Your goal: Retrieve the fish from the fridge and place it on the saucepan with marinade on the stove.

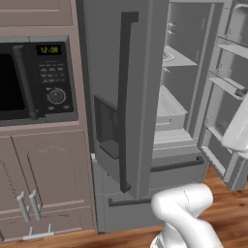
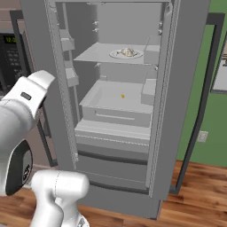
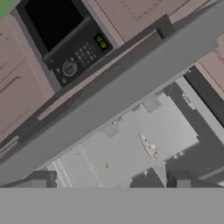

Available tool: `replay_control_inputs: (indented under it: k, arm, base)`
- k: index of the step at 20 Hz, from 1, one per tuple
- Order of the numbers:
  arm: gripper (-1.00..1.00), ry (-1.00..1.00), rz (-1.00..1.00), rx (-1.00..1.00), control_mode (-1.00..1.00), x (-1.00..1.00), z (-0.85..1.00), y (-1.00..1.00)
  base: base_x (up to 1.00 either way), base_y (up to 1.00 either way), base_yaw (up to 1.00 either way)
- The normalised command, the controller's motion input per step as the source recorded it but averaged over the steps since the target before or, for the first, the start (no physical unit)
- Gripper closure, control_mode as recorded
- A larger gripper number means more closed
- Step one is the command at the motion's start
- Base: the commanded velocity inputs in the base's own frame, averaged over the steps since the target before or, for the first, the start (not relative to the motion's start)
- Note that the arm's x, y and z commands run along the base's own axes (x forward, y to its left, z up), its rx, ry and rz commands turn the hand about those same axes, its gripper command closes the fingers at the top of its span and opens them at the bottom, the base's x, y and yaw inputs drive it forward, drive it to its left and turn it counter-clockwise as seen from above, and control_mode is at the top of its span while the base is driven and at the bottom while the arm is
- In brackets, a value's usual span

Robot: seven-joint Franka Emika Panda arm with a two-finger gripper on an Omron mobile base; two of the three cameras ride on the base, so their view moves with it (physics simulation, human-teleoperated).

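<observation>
— Where was the fish when you looked?

— Inside the tall grey French-door fridge (image 2: pixel 186 88), which stood with both doors swung wide. The small pale grey-beige fish (image 2: pixel 127 52) lay on a white round plate (image 2: pixel 116 55) on the upper pale grey shelf (image 2: pixel 95 53), toward that shelf's right side, just beside a grey bin at its right edge.

— Anything else inside the fridge?

— A tiny yellow speck (image 2: pixel 123 95) on the wide drawer tray below that shelf, well apart from the plate.

— And the gripper?

— The two dark finger tips (image 3: pixel 180 177) stood spread wide apart, grasping nothing, pulled back outside the fridge mouth.

— Was there room to reach in?

— The space above the plate looked free up to the fridge ceiling. The left door's thick edge (image 1: pixel 145 97) jutted out between the black-fronted microwave (image 1: pixel 36 80) and the fridge interior, its long vertical handle facing the microwave. The right door's shelves (image 1: pixel 227 82) stuck out at the far side of the opening.
</observation>
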Motion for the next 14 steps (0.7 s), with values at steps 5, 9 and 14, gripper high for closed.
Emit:
replay_control_inputs:
  k: [5, 9, 14]
  arm:
    - [-1.0, -0.11, 0.23, -0.12, -1.0, 0.14, -0.27, 0.0]
    - [-1.0, -0.19, 0.03, -0.05, -1.0, 0.25, -0.36, 0.04]
    - [-1.0, -0.16, 0.0, 0.0, -1.0, 0.4, -0.26, 0.0]
  base:
    - [0.0, 0.0, 0.0]
    - [0.0, 0.0, 0.0]
    - [0.0, 0.0, 0.0]
